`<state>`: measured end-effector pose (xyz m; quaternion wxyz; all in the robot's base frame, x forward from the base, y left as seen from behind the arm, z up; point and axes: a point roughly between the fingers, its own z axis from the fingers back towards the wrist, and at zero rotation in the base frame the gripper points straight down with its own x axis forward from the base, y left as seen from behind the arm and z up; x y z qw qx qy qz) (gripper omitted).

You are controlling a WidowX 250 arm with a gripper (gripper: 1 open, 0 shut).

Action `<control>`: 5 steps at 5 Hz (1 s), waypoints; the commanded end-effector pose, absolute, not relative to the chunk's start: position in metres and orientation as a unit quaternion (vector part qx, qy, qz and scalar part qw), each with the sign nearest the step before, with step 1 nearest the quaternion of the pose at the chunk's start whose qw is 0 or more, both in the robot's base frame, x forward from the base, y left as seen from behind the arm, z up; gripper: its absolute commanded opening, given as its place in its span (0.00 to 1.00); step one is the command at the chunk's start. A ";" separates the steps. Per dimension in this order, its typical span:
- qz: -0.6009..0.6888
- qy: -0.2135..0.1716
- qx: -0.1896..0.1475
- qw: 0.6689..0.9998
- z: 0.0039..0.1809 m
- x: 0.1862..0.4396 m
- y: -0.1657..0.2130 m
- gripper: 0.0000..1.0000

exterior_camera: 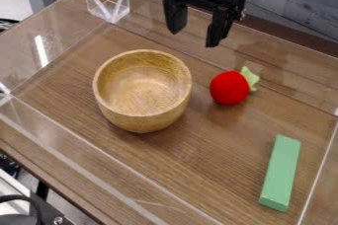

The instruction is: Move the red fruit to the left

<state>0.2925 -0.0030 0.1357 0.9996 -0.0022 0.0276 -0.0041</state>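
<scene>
Green block nearest you. Red fruit right of bowl, apart. Your gripper hangs behind them, jaws wide open, holding nothing.

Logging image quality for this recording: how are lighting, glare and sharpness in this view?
Camera view: pale glare washes the tabletop left of the bowl; the bowl's inside stays evenly lit; the red fruit shows no highlight; the black gripper is so dark that detail is lost; overall slightly soft, with no obvious motion blur.
</scene>
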 end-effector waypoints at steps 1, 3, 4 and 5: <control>-0.051 0.032 -0.006 0.998 0.129 0.296 -0.011 1.00; -0.160 0.032 -0.009 0.987 0.101 0.313 -0.037 1.00; -0.195 0.025 -0.003 0.980 0.084 0.323 -0.050 1.00; -0.205 0.019 0.001 0.979 0.067 0.325 -0.062 1.00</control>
